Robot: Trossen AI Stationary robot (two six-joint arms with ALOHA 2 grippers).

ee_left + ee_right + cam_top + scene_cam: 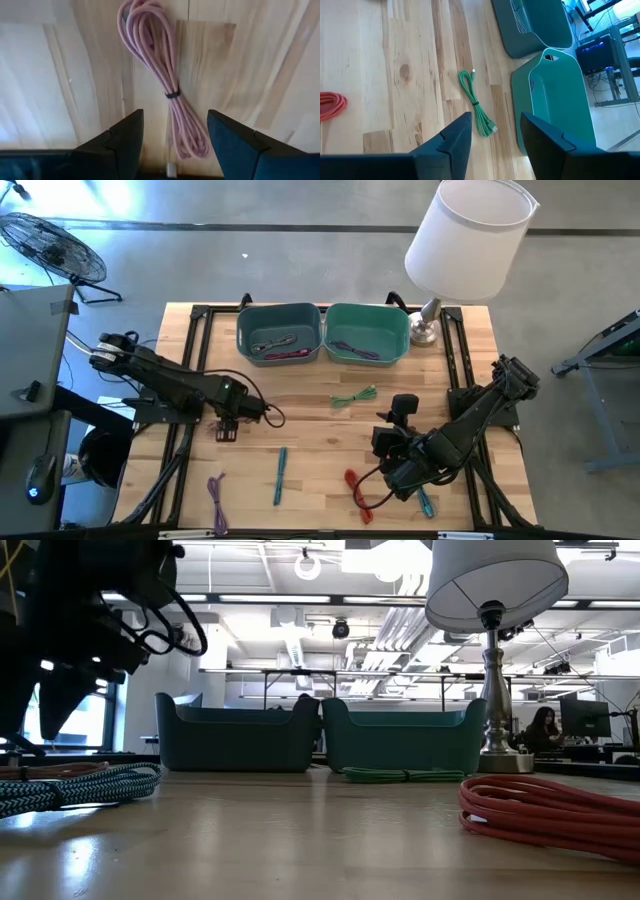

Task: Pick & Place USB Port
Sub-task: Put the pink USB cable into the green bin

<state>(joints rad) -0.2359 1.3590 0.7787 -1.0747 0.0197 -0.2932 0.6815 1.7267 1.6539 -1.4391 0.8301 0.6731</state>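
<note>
A wooden table (310, 435) is seen from above, with two dark robot arms reaching in from either side. On the left, the left gripper (226, 423) hangs low over the boards with its two fingers (125, 142) spread apart; a coiled pink cable (165, 85), bound at its middle by a small dark tie, lies flat on the wood directly below, one end of the coil sitting in the gap between the fingers, and neither finger visibly touches it. Nearer the table's front edge than this gripper lie a purple cable (217, 498) and, just to its right, a blue cable (280, 475). Beyond the gripper, at the far edge, stand two bins touching side by side: a blue-grey bin (278, 333) with cables inside, and a green bin (368, 333) holding a purple one. A green cable (353, 397) lies on the wood between the bins and the right gripper (402, 418), which hovers with its fingers parted and nothing between them. A red cable (356, 488) sits just beside that arm, towards the front. A white-shaded lamp (465, 240) stands at the far right corner.
</note>
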